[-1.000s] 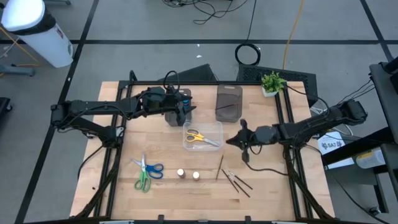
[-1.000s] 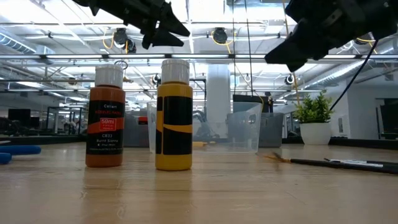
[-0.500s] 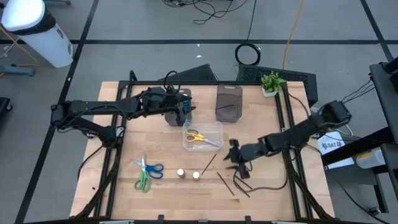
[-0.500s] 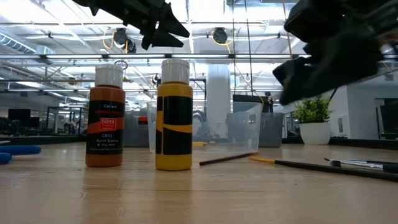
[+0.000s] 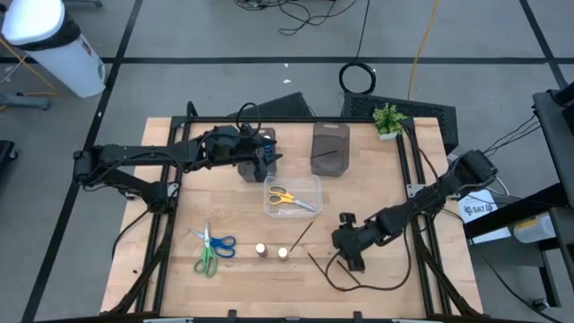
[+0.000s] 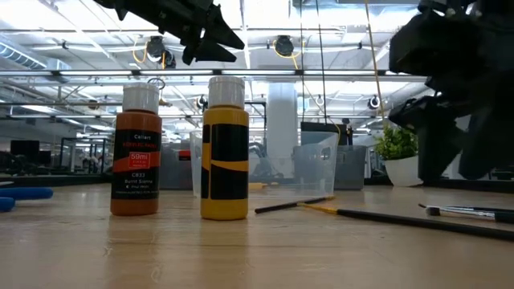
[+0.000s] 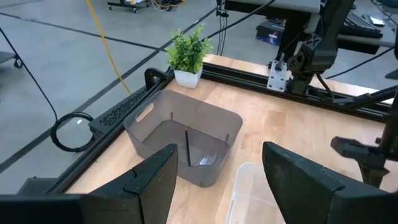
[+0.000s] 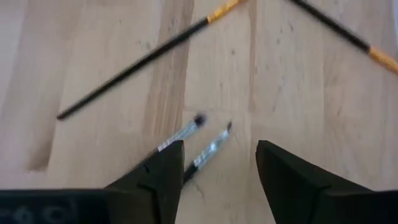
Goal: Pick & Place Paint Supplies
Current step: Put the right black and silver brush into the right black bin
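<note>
Two small paint bottles (image 5: 261, 250) (image 5: 282, 254) stand upright on the wood near the front; the low view shows one brown (image 6: 135, 152) and one yellow (image 6: 225, 148). Thin dark brushes lie flat: one slanted (image 5: 300, 237), another (image 5: 317, 264) beside my right gripper (image 5: 350, 256). That gripper is open and low, and two silver-ferruled brushes (image 8: 186, 134) (image 8: 212, 148) lie between its fingers (image 8: 221, 149). Blue and green scissors (image 5: 211, 249) lie at the front left; yellow scissors (image 5: 283, 196) lie in the clear box. My left gripper (image 5: 265, 165) waits open at the far middle.
A clear plastic box (image 5: 309, 184) sits mid-table and a dark grey tray (image 5: 330, 148) behind it, also in the left wrist view (image 7: 155, 127). A small potted plant (image 5: 391, 119) stands at the far right corner. Bare wood lies at the near left.
My right gripper has gone from beside the clear box toward the table's near edge and down over the loose brushes, and it has opened. One brush that lay nearly straight now lies slanted, closer to the paint bottles.
</note>
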Controlling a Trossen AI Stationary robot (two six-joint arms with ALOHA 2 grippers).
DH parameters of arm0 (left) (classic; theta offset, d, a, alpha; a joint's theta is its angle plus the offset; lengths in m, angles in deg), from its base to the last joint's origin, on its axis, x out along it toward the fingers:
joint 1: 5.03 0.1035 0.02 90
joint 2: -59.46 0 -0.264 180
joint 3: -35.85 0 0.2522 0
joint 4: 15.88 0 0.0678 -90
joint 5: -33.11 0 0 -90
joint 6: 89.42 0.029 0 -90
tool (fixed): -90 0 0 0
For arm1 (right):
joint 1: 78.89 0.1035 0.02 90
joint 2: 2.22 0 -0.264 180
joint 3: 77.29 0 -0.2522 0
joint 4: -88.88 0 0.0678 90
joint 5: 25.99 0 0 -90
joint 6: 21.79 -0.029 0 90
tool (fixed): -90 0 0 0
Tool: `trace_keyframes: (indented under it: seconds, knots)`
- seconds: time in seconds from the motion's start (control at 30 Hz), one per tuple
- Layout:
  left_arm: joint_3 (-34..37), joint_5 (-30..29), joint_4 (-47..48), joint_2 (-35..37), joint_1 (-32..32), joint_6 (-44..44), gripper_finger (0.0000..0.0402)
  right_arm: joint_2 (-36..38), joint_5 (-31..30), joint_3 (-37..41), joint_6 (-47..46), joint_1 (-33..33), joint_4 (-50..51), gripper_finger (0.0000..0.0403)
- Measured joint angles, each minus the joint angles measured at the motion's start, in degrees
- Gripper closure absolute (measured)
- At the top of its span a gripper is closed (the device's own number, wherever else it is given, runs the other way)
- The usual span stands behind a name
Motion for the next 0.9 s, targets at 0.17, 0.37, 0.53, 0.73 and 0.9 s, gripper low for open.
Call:
trace_keyframes:
  seconds: [0.17, 0.37, 0.53, 0.73, 0.9]
  knots:
    - [0.00, 0.00, -0.01, 0.00, 0.00, -0.89, 0.0158, -2.61, 0.01, 0.01, 0.03, -0.09, -0.47, 0.0226]
    - [0.00, 0.00, -0.25, 0.01, 0.00, -1.04, 0.0158, -6.40, 1.28, 0.00, -4.55, -0.10, -6.37, 0.0228]
    - [0.00, 0.02, -0.08, 0.01, 0.00, -3.84, 0.0158, -8.67, -0.47, -0.25, -7.77, -0.09, -5.21, 0.0242]
    - [0.00, 1.24, 1.29, 0.01, -0.01, -8.48, 0.0158, -9.72, -3.29, -0.20, -9.40, 0.04, 3.09, 0.0273]
    - [0.00, 1.57, 3.62, -0.01, -0.01, -11.11, 0.0158, -9.70, -3.50, -0.12, -11.74, 0.32, 5.51, 0.0309]
